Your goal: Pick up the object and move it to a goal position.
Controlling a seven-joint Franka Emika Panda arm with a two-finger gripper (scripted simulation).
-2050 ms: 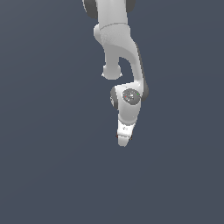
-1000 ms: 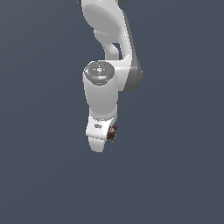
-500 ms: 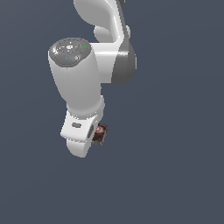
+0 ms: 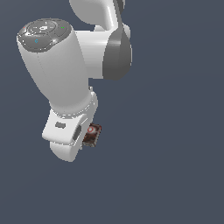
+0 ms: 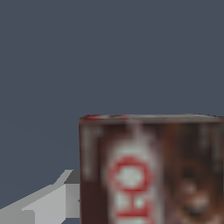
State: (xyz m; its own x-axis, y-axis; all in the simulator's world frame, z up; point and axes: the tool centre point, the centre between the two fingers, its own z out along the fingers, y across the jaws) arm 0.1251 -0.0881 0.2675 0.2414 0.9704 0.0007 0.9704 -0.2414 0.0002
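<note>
The object (image 4: 92,134) is a small dark brown-red block with a red and white label. It sits at the tip of my white gripper (image 4: 86,135), on the side toward the exterior view's right, held in the air. The big white hand and wrist (image 4: 65,131) hide most of the fingers in that view. In the wrist view the object (image 5: 148,170) fills the near field, label side showing, with one grey finger (image 5: 48,203) beside it. The gripper is shut on the object.
Only a plain dark blue-grey background shows around the arm in both views. The arm's upper links (image 4: 105,48) rise toward the top of the exterior view. No goal marker is visible.
The arm has swung toward the exterior camera and to that view's left, looming larger. The block has stayed in the gripper and travelled with it.
</note>
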